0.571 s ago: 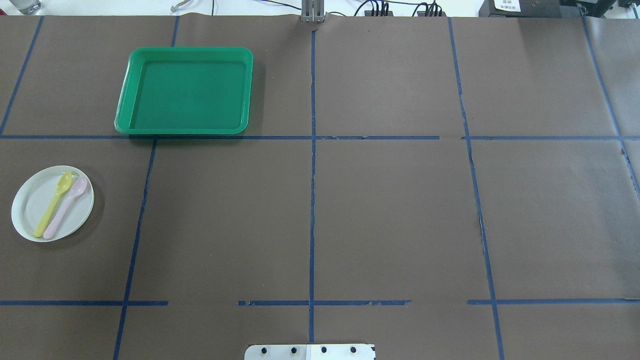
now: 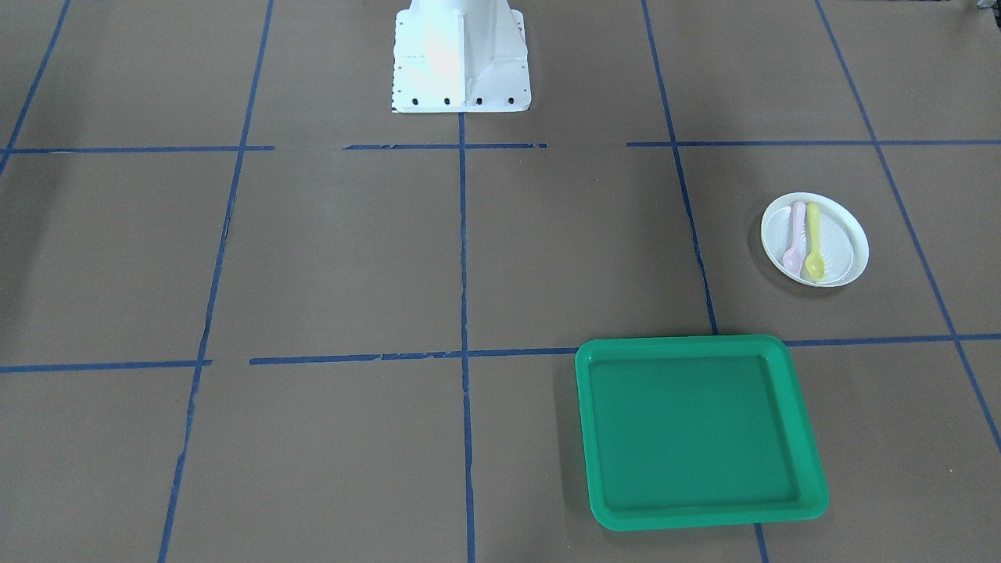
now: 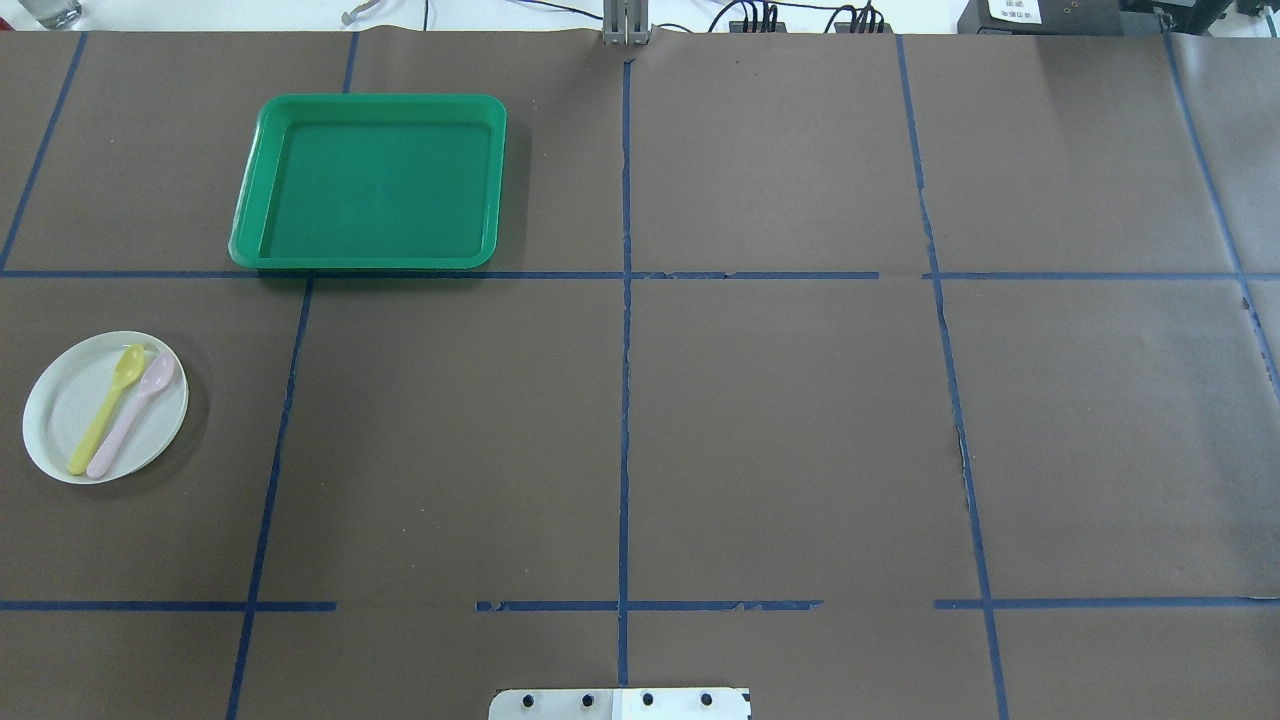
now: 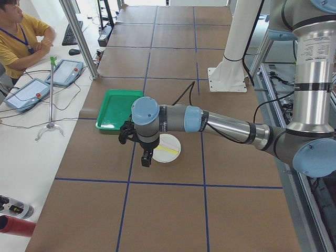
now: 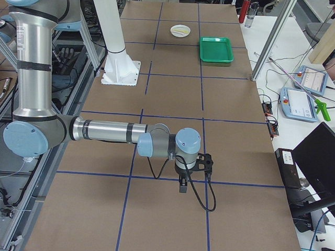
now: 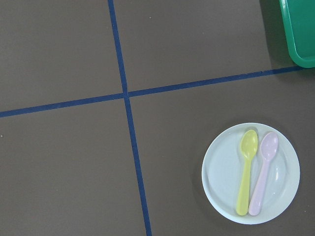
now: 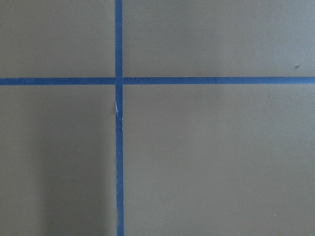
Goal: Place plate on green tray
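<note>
The small white plate (image 3: 60, 410) lies on the brown table at the robot's left, with two spoons on it; it also shows in the front view (image 2: 848, 242) and the left wrist view (image 6: 221, 172). The green tray (image 3: 370, 100) lies apart from it, farther from the robot, and has nothing on it. In the exterior left view my left gripper (image 4: 146, 157) hangs over the table right beside the plate (image 4: 170, 142). In the exterior right view my right gripper (image 5: 181, 187) hangs over bare table, far from the plate (image 5: 174, 29). I cannot tell whether either is open or shut.
A yellow spoon (image 3: 105, 410) and a pink spoon (image 3: 130, 415) lie side by side on the plate. Blue tape lines (image 3: 625, 350) grid the table. The robot's white base (image 2: 460, 55) stands at the near edge. An operator (image 4: 21, 37) sits beyond the far edge.
</note>
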